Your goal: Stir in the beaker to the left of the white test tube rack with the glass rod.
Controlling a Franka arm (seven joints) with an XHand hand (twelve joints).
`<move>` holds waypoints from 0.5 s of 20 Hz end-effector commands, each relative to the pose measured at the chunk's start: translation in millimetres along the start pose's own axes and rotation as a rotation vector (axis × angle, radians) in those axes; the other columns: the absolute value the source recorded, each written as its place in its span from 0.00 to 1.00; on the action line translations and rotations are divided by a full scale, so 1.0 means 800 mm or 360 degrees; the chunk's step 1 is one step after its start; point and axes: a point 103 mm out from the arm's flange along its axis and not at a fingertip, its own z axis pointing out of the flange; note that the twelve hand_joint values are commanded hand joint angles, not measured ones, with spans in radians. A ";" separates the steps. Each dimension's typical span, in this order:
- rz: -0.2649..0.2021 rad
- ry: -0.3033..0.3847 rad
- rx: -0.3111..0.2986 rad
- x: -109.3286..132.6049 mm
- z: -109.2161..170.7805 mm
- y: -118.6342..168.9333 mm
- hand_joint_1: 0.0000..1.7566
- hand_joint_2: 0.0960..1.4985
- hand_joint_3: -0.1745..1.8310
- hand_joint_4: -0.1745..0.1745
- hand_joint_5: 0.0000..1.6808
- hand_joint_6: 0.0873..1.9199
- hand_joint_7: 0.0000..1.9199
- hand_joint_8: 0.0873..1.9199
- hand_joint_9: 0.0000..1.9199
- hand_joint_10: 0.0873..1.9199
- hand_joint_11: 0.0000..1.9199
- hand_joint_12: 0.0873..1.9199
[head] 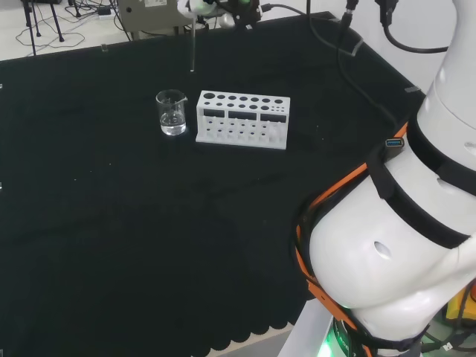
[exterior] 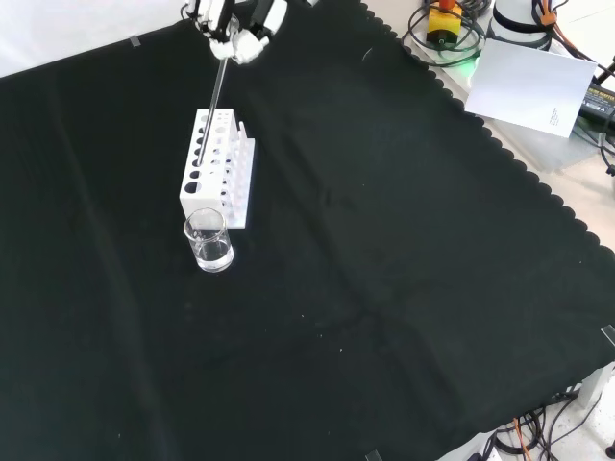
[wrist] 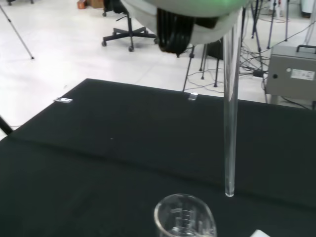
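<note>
We record the black and white hand point(exterior: 235, 24) grasping the thin clear glass rod point(exterior: 218, 88) upright, its tip above the small clear glass beaker point(exterior: 209, 239) beside the white perforated test tube rack point(exterior: 217, 165).

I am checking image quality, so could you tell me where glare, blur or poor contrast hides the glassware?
Head view: glass rod faint against the cloth. Front view: beaker clear, catching highlights. Wrist view: the hand blurred at close range, bright floor behind.
</note>
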 end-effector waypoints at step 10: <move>-0.0186 0.0079 0.0024 0.050 0.028 0.022 0.74 0.50 0.34 0.00 0.69 0.23 0.60 0.56 0.85 0.35 0.62 0.40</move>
